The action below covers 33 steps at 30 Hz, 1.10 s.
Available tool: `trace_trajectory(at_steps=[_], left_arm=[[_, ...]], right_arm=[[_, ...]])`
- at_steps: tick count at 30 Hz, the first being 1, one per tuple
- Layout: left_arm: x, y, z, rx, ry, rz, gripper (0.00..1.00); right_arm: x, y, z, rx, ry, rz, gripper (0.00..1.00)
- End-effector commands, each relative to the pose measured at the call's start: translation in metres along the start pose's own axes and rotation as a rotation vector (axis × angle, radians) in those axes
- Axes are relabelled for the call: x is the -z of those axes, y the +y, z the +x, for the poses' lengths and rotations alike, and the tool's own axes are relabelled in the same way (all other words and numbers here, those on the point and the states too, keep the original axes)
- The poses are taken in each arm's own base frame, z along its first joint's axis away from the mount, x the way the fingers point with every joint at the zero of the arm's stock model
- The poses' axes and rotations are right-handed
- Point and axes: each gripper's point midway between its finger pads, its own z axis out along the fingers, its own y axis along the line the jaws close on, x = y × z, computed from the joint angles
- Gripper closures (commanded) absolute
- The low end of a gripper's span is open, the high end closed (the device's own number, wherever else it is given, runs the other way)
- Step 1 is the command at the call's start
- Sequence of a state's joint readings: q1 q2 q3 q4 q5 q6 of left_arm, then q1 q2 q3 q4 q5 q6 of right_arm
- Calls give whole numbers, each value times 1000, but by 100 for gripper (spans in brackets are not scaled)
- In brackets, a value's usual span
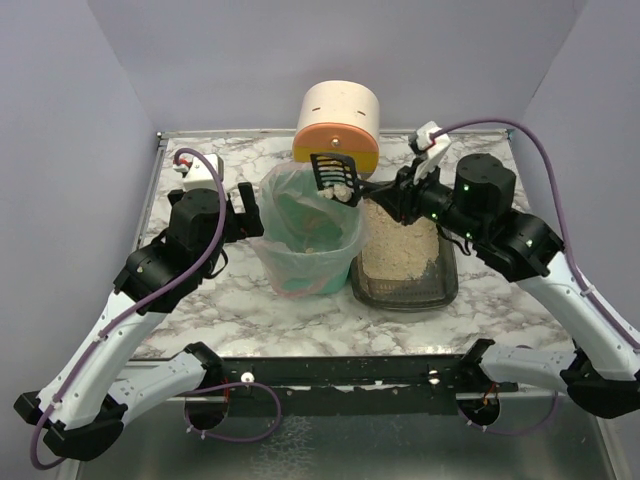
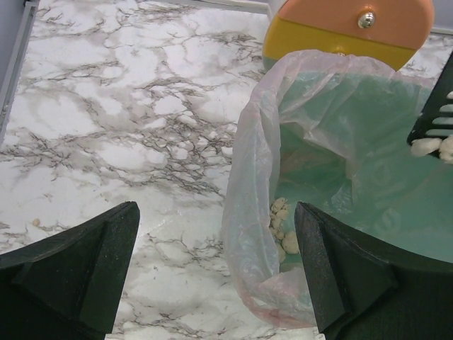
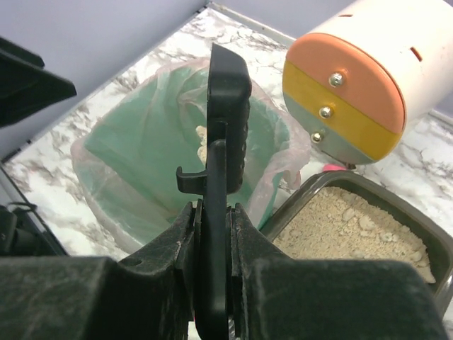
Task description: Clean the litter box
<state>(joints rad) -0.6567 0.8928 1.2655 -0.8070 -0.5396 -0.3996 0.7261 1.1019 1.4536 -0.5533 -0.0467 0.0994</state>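
The litter box [image 1: 400, 300] is a dark grey tray of beige litter, right of centre on the marble table; its rim [image 3: 298, 199] also shows in the right wrist view. My right gripper [image 1: 395, 195] [image 3: 212, 212] is shut on the handle of a black slotted scoop [image 1: 335, 178] [image 3: 228, 106]. The scoop head hangs over the bag-lined green bin [image 1: 305, 235] with pale clumps [image 2: 432, 146] on it. My left gripper [image 1: 250, 210] [image 2: 216, 241] stands open by the bin's left rim, holding nothing.
A cream, orange and yellow cylinder [image 1: 338, 120] lies behind the bin and tray. Pale clumps [image 2: 279, 219] lie inside the bag. The bin touches the tray's left side. Grey walls enclose the table on three sides.
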Motion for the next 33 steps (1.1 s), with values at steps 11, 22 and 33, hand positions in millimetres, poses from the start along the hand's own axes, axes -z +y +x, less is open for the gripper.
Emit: trace_trajectory(at_steps=[11,22,33], left_arm=[[6,13,3,-28,-6,-40,1],[3,12,6,-45,6,-38,1],[3,14,12,-44,10,-42,1]], right_arm=[[-8,23,0,492,13,184,100],[-14,57,-5,616,-19,209,99],[36,50,-58,270,-243,204,99]])
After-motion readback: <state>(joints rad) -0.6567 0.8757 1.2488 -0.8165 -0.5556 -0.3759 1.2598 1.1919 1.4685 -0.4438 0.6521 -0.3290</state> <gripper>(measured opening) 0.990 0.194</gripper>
